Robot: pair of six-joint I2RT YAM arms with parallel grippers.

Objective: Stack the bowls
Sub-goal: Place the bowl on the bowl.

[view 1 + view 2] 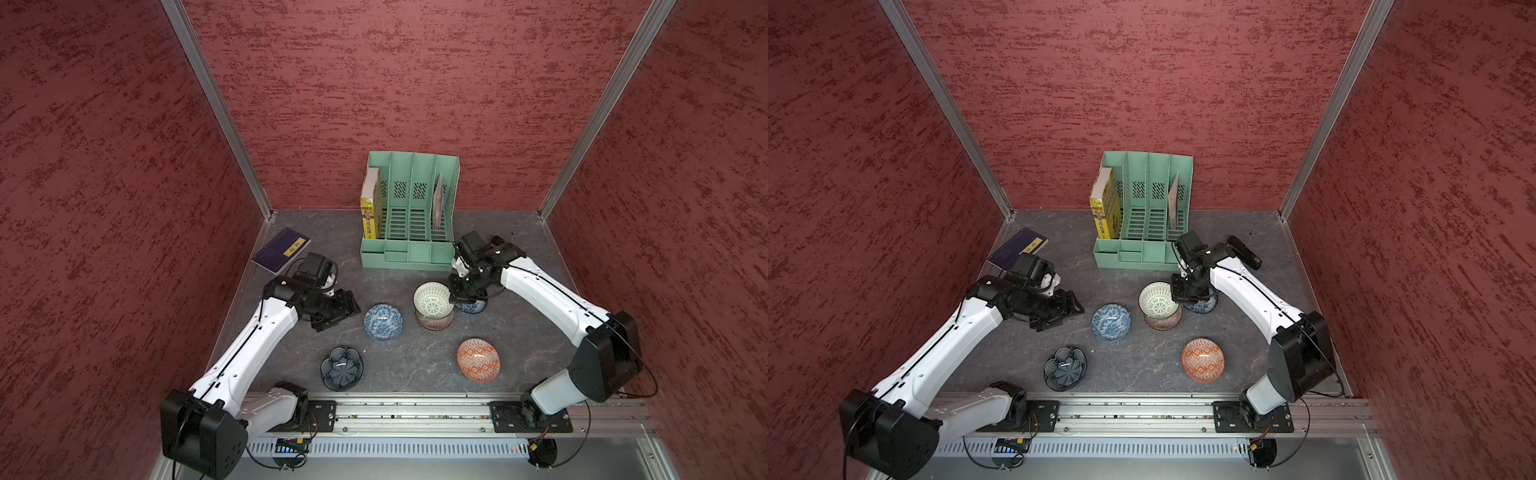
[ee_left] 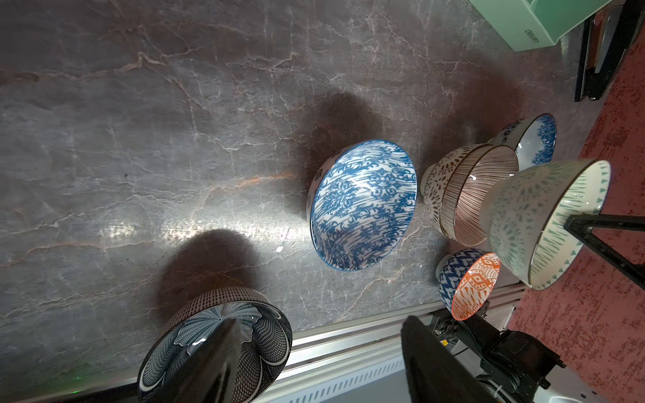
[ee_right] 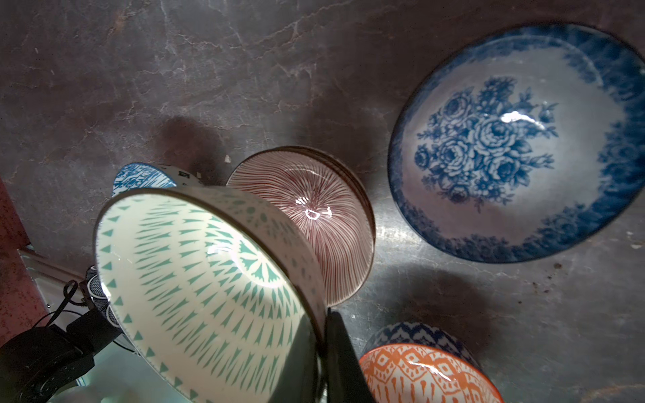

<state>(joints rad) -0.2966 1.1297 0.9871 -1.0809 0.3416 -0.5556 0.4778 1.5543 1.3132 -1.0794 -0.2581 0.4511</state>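
My right hand [image 1: 457, 291] is clamped on the rim of the green bowl [image 1: 432, 300], one finger inside and one outside. The bowl hangs tilted, its mouth tipped toward my wrist and its foot pointing down at the pink bowl [image 3: 314, 223]. The pink bowl sits nested in the brown bowl [image 2: 434, 188]. From my right hand that pair lies just below and slightly toward the front rail. I cannot tell whether the foot already touches the pink rim. I judge the next move to be levelling the green bowl, then lowering it straight in.

The rose bowl [image 3: 516, 143] sits just beside the pair, under my wrist, so there is little room on that side. The rack [image 1: 409, 232] stands close behind. The orange bowl [image 1: 478, 359] is well apart, toward the rail.

My left hand [image 1: 340, 316] is open and empty, well above the desk [image 1: 415, 374], and nearest the blue bowl [image 1: 382, 321]. The flower bowl [image 1: 341, 368] is also on its side.
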